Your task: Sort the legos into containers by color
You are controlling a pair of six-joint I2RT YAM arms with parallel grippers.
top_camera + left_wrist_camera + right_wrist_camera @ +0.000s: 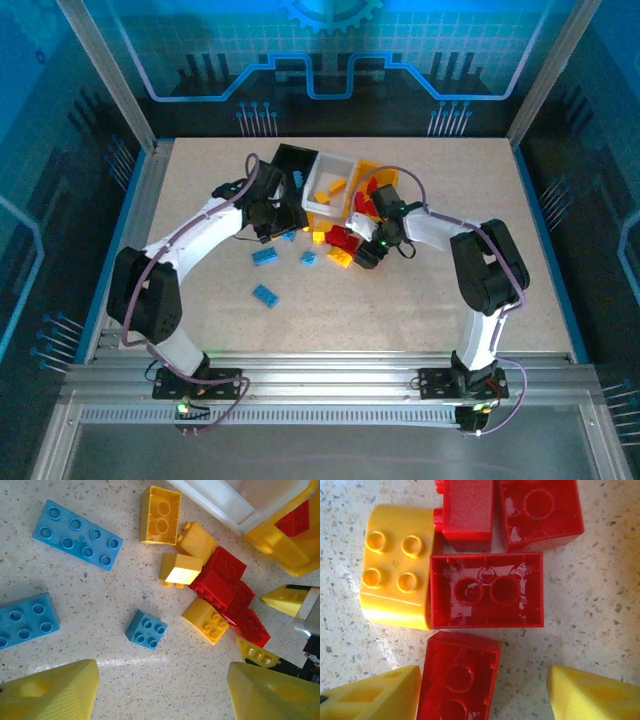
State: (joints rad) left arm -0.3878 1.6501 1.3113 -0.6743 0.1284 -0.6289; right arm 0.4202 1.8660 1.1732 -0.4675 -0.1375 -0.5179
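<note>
Legos (335,245) scattered on table (420,300) just beside 3 containers (318,208). Hard, light, glossy plastic; likely slippery, so pinch flat side walls, not studs. Right gripper (482,695) wide open, empty, straddling red brick (457,680). Left gripper (162,692) wide open, empty.

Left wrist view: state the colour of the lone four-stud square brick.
The square brick is blue; the left wrist view shows it best.
</note>
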